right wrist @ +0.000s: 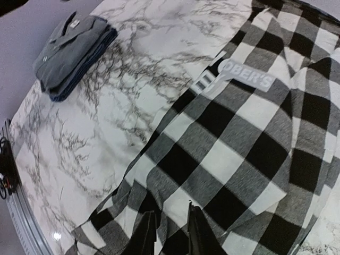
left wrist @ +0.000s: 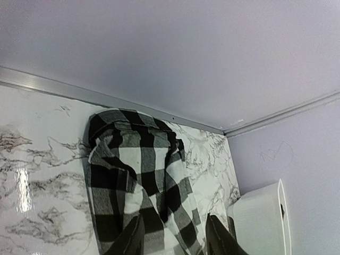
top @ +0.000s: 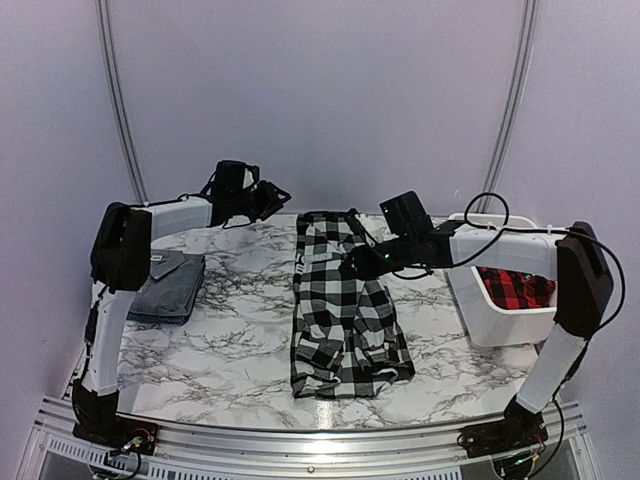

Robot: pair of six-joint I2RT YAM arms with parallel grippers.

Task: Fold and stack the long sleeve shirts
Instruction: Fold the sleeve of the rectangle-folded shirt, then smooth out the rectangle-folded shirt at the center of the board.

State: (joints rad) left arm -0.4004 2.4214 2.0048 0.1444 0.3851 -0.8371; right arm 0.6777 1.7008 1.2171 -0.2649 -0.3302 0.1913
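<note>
– Top external view first: where do your shirts lie?
– Your black-and-white checked shirt (top: 345, 310) lies in the middle of the table (top: 230, 350), folded to a long strip that runs from the far edge toward the arm bases. The grey shirt (top: 170, 283) lies folded at the left side, well apart from it. The red-and-black checked shirt (top: 515, 287) is inside the white bin (top: 480, 322) at the right.
– And your two grippers?
– Your left gripper (top: 272, 197) hangs in the air near the far left edge. In the left wrist view its fingers (left wrist: 133, 239) stand clearly apart and hold nothing. Your right gripper (top: 352, 264) is raised over the far part of the checked strip. In the right wrist view its fingers (right wrist: 144, 236) have only a narrow gap, well above the cloth. They do not pinch it.
</note>
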